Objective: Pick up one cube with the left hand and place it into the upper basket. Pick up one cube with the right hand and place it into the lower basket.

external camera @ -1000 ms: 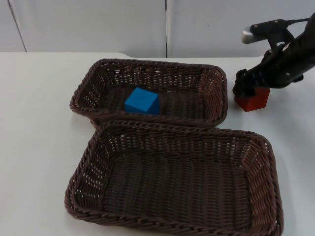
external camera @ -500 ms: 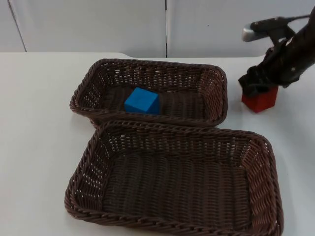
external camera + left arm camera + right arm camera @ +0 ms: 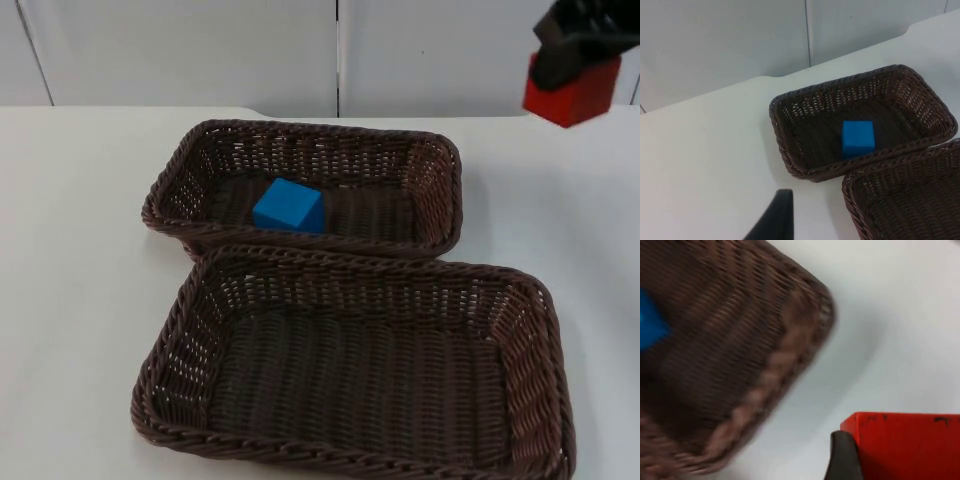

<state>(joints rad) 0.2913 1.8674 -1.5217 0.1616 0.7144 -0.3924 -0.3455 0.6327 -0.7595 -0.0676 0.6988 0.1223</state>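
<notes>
My right gripper is shut on a red cube and holds it high above the table at the far right, clear of both baskets. The red cube also fills part of the right wrist view, pressed against a black fingertip. A blue cube lies inside the upper basket, also seen as a blue cube in the left wrist view. The lower basket has nothing in it. One black fingertip of the left gripper hangs over bare table left of the upper basket.
Both brown wicker baskets touch along their long sides in the middle of the white table. A grey partition wall closes the back. The upper basket's corner appears blurred in the right wrist view.
My right gripper has lifted the red cube off the table, up and to the right. The baskets and the blue cube have not moved.
</notes>
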